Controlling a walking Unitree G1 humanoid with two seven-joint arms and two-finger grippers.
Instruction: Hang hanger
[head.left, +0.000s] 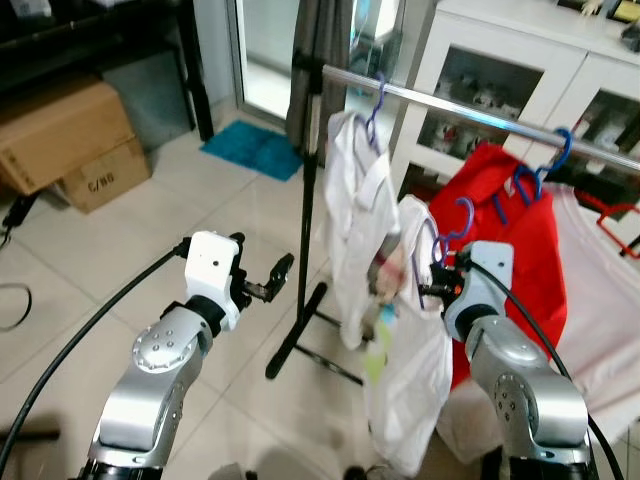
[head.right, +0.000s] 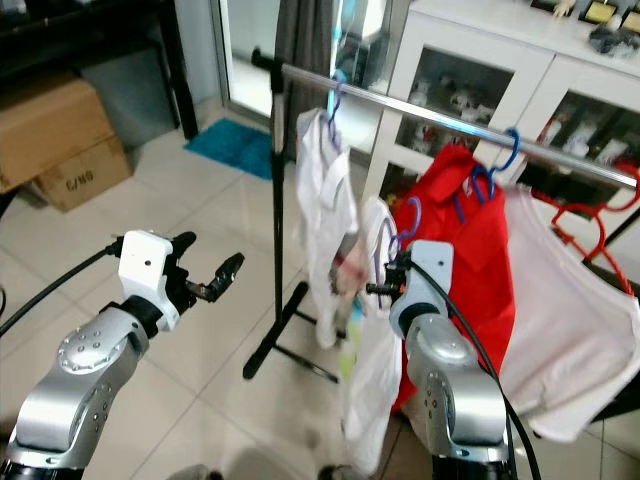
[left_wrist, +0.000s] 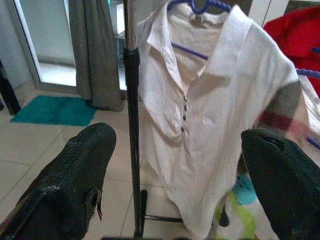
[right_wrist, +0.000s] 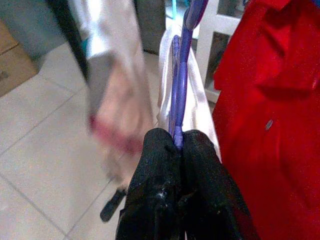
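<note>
Nearest the camera, the right gripper (right_wrist: 176, 150) is clenched on the neck of a purple hanger (head.left: 447, 232), which carries a white garment (head.left: 412, 380) that hangs down in front of the robot's right arm. The hanger's hook sits below the rail (head.left: 470, 115) and apart from it, so the hanger is judged not yet hung; the lift and the hooking over the rail remain to be done. The left gripper (head.left: 268, 281) is held out to the left of the rack's black upright post (head.left: 308, 200) with its fingers spread wide and nothing between them. Farther on, a white polo shirt (left_wrist: 210, 115) already hangs from the rail on its own purple hanger, and beyond the held garment a red garment (head.left: 510, 240) hangs on a blue hanger (head.left: 556, 155), with a pale pink garment (head.left: 600, 300) to its right. The open stretch of rail between the white polo shirt and the red garment looks the likely place for the hook. Behind stand a white cabinet (head.left: 470, 70), cardboard boxes (head.left: 70, 140) and a teal mat (head.left: 252, 150). The held garment's lower hem is cut off, and part of it is blurred in the right wrist view, so its type cannot be told.
</note>
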